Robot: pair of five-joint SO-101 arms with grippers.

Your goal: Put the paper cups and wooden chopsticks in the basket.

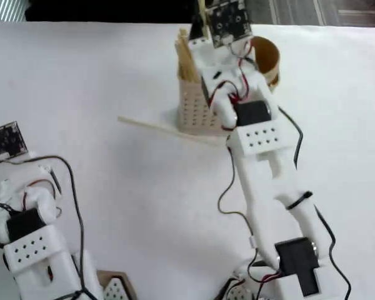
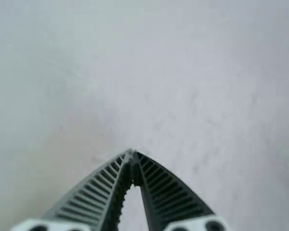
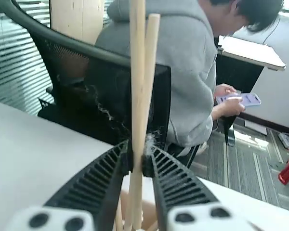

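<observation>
**High view**
- Table (image 1: 112,75): white top that carries everything listed.
- Basket (image 1: 197,115): white with perforated walls, standing upright at the far middle of the table.
- Bundle of chopsticks (image 1: 186,59): pale wood, standing on end inside the basket with the tips well above its rim.
- Loose chopstick (image 1: 156,128): lies flat on the table. It runs from the left of the basket along its near foot and passes under the right arm.
- Paper cup (image 1: 267,57): brown, inside the basket, at its right end. Its mouth shows and the arm partly hides it.
- Right arm (image 1: 262,181): stretched from the near edge to the basket, with its wrist over the basket's top.
- Left arm (image 1: 31,250): at the near left corner, well apart from the basket.

**Left wrist view**
- Left gripper (image 2: 133,154): the ribbed jaws meet at the tips with nothing between them, above bare table (image 2: 135,72).

**Right wrist view**
- Right gripper (image 3: 138,154): jaws closed tight on the held chopsticks.
- Held chopsticks (image 3: 143,72): two sticks pinched side by side, upright, rising well above the jaws. Further tan wood shows below the jaws, too close to make out.
</observation>
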